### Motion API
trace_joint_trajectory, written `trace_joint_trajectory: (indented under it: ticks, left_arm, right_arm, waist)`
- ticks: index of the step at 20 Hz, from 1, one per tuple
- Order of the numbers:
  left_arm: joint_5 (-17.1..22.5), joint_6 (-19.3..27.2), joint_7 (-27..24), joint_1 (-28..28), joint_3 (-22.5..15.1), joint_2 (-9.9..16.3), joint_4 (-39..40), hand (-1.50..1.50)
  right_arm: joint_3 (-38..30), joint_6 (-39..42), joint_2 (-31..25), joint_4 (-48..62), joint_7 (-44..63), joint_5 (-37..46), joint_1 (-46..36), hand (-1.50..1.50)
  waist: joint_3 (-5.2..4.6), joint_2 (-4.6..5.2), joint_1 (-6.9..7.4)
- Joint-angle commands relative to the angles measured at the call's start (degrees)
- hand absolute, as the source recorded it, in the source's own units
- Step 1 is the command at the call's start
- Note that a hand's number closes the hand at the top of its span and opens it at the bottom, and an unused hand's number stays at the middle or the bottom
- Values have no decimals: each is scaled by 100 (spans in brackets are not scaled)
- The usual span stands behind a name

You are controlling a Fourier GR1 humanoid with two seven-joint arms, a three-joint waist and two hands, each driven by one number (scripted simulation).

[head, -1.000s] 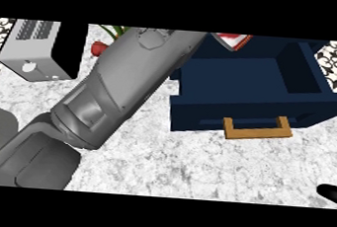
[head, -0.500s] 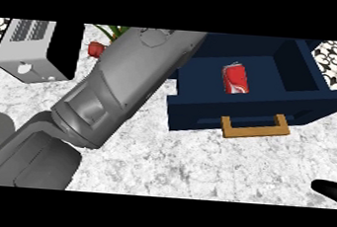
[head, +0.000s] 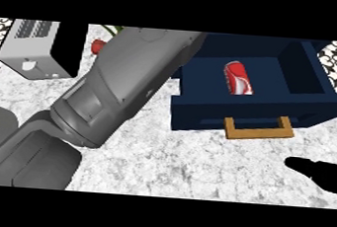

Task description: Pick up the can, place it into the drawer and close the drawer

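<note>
Head view: can (head: 238,78) stays inside open drawer (head: 252,111).

Can (head: 238,78) now lying in open drawer (head: 253,112) — earlier at the top edge of the view. Arm still at left — can in plain view.

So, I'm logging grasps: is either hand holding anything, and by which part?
The can lies unheld in the drawer. The right hand holds nothing; the left hand is out of view.
</note>
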Motion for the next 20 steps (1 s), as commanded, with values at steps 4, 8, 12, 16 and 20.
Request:
trace_joint_trajectory:
  ticks: [4, 8, 12, 16, 20]
  left_arm:
    - [214, -70, -314, 126, 26, 0, 39, -150]
    - [208, 170, -129, -186, -94, 0, 52, -150]
    - [59, -45, -168, -281, -29, 0, 254, -150]
    - [63, -334, -141, -85, 90, 159, 230, -150]
    - [64, -314, -224, 31, 203, 202, 94, -150]
  right_arm:
    - [663, -208, -310, 880, -485, 1498, -578, -150]
    - [1081, -369, -323, 1747, -580, 2212, -1072, -150]
    - [1416, -626, -250, 2546, -936, 2762, -1177, -150]
    - [1637, -1261, -69, 3512, -1174, 3499, -1351, -150]
    - [1802, -1756, 152, 4479, -1425, 3953, -1793, -150]
  waist:
    - [-2, -20, 153]
    - [-1, -45, 242]
    - [-3, -60, 366]
    - [-7, -97, 495]
    - [-9, -115, 535]
